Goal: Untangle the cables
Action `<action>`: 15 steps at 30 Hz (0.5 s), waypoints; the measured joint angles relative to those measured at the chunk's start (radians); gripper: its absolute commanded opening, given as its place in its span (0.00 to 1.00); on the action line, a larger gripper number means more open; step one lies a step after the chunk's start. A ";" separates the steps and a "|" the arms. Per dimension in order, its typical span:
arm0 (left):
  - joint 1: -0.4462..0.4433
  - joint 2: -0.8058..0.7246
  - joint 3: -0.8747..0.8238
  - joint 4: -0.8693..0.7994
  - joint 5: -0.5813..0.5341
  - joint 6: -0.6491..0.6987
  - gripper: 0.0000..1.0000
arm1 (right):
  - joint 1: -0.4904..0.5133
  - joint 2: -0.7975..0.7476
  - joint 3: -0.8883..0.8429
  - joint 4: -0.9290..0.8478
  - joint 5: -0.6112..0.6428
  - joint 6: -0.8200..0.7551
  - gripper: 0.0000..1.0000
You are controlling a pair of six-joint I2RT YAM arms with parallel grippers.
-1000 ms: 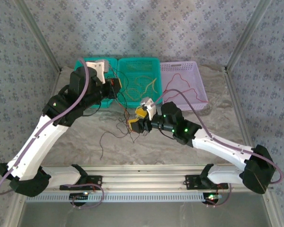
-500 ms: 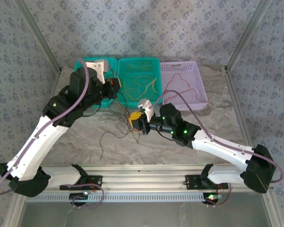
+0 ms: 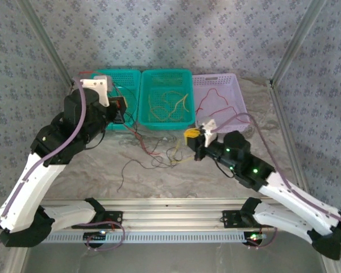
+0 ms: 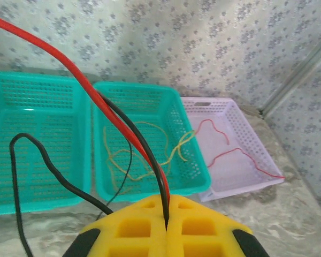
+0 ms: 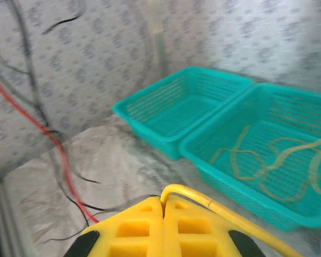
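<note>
Well, starting on the left: my left fingers [image 4: 163, 208] are clenched on two cables, a red cable [image 4: 80, 80] and a black cable [image 4: 132, 134]. Both are pinched in the seam between the yellow ribbed pads and rise away from them. In the top view they hang over the left teal basket [image 3: 133, 75]. Between my arms the tangle [image 3: 159, 154] lies on the grey, marbled tabletop [image 3: 102, 170]. It is thin limp loops of red, black and yellow, strung roughly left to right from one pair of fingers toward the other. The middle basket [image 3: 167, 73], a stiff mesh, holds loose yellow strands, and the lilac basket [image 3: 238, 85] holds a red one. My right fingers [image 5: 168, 211] are clamped on a smooth, glossy yellow cable [image 5: 230, 217] that trails off toward the tangle. I judge the knot sits between the arms, nearer the right fingers, so drawing apart along that left-right line should loosen it.
</note>
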 measured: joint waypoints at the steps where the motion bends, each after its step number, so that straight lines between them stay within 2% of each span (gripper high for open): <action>1: 0.000 -0.008 0.000 -0.012 -0.020 0.012 0.00 | -0.012 -0.038 -0.002 -0.032 0.027 0.003 0.00; 9: 0.009 -0.054 -0.039 -0.058 -0.117 0.075 0.00 | -0.098 -0.262 0.033 -0.272 0.208 0.046 0.00; 15: 0.010 -0.059 -0.163 -0.052 -0.131 0.084 0.00 | -0.112 -0.253 0.199 -0.341 0.215 0.053 0.00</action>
